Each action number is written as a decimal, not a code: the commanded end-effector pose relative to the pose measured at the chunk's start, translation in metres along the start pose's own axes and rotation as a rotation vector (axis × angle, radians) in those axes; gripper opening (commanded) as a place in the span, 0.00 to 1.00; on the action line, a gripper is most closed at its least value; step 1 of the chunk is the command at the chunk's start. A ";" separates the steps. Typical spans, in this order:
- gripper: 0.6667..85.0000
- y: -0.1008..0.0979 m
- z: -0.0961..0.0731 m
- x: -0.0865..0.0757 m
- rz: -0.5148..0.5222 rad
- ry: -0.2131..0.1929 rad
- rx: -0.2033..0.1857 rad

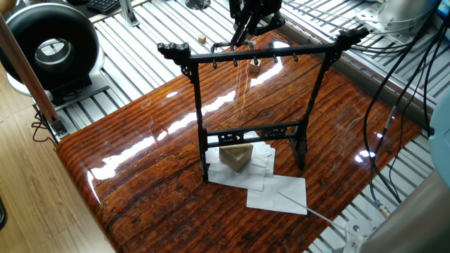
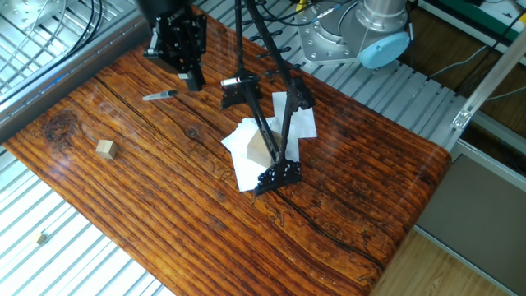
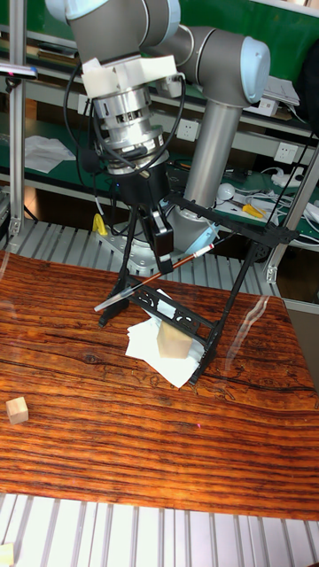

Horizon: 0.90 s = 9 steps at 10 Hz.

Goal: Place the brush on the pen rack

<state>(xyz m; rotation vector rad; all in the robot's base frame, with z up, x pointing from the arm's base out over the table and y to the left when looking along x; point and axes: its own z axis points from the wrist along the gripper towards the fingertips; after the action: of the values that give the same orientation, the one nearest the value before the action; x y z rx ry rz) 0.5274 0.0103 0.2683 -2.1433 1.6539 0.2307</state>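
In one fixed view the gripper (image 1: pixel 242 28) is cut off by the top edge, and its fingertips show just above the pen rack (image 1: pixel 247 112) crossbar. The brush (image 3: pixel 155 280) appears clamped; contact is too small to confirm.

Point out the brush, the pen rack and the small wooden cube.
brush (image 3: pixel 158 277): tall fixed view, middle of its shaft.
pen rack (image 1: pixel 260 55): one fixed view, top crossbar.
small wooden cube (image 2: pixel 104 148): the other fixed view, its top face.
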 end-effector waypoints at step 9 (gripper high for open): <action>0.00 0.002 -0.002 -0.007 0.008 -0.024 -0.008</action>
<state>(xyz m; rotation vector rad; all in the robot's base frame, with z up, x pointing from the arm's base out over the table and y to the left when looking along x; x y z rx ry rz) 0.5251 0.0111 0.2686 -2.1391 1.6665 0.2447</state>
